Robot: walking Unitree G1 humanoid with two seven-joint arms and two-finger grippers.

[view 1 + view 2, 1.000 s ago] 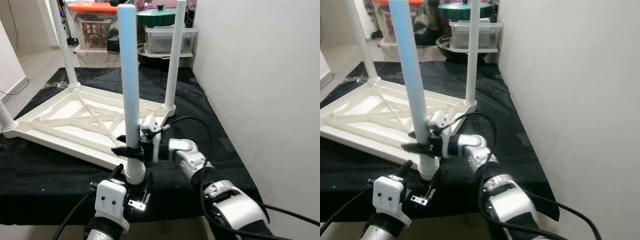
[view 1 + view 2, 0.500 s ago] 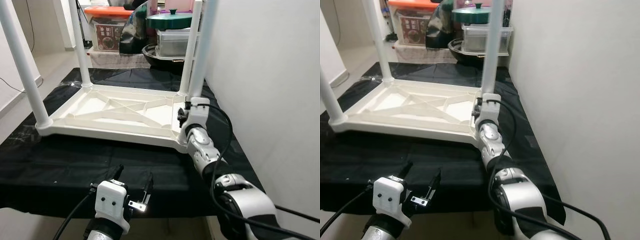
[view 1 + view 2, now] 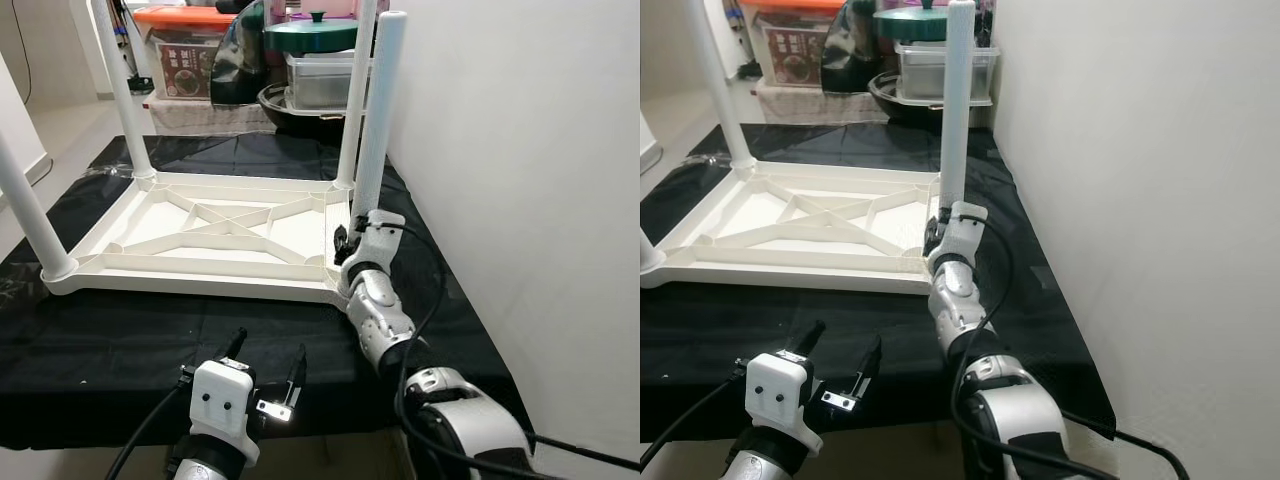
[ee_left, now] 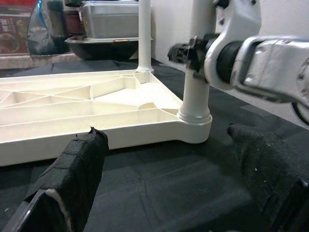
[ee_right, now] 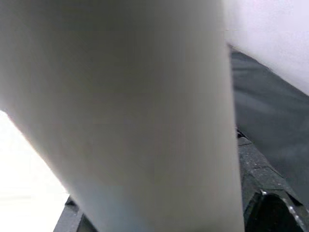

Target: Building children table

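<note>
- A black cloth point(image 3: 120, 330) covers the low surface beside a white wall point(image 3: 520, 150); on it the white children's table point(image 3: 215, 235) lies upside down, ribbed underside up.
- A second ago the near right leg point(image 3: 378, 110) stood tilted in front of the camera with the right gripper point(image 3: 345, 243) clamped low on it; both then and half a second ago it was in the corner socket.
- Now that leg stands upright in the near right corner socket point(image 4: 194, 116), so all four corners carry a leg: far left leg point(image 3: 120, 90), near left leg point(image 3: 25, 205), far right leg point(image 3: 355, 95).
- My judgement: the last leg is placed, and what remains is seating it fully, then turning the table over.
- The right gripper's fingers are closed around the leg just above the socket; the right wrist view shows the white tube pressed between the black pads point(image 5: 263, 193).
- The left gripper point(image 3: 268, 368) hovers at the near edge of the cloth, fingers spread wide, holding nothing, well apart from the table's frame.
- Behind the cloth stand a clear bin with an orange lid point(image 3: 185, 55), a green pot lid point(image 3: 315, 32) on a lidded box point(image 3: 320, 80), and a dark bowl point(image 3: 290, 100).
- The wall sits close on the right, leaving the right arm little room; its cable point(image 3: 430, 290) loops near the leg's base and could snag when the table is flipped.
</note>
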